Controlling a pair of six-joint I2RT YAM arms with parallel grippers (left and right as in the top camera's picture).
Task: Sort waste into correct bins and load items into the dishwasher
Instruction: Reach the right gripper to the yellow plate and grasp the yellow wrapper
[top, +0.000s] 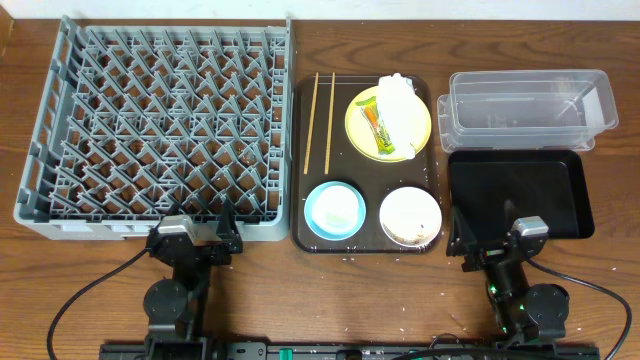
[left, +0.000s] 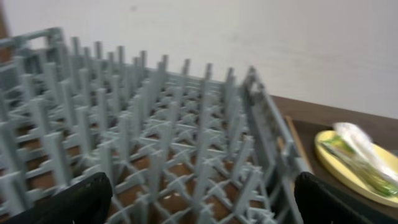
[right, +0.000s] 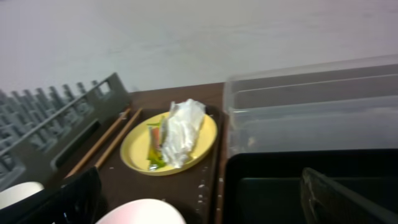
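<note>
Left gripper (top: 197, 228) and right gripper (top: 490, 244) gape wide, empty.
Crumpled napkin (top: 400, 105) and glossy wrapper (top: 377, 126) lie on the round yellow plate (top: 357, 108) in the brown tray (top: 365, 176), between pegged grey rack (top: 150, 130) and clear tub (top: 525, 105).

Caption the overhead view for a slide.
Dish rack, brown tray, clear tub, black tray; left hand and right hand open.

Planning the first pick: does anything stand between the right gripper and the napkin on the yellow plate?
Nothing visible blocks it. The open right gripper faces the napkin on the plate directly; the white bowl sits low, left of that line.
</note>
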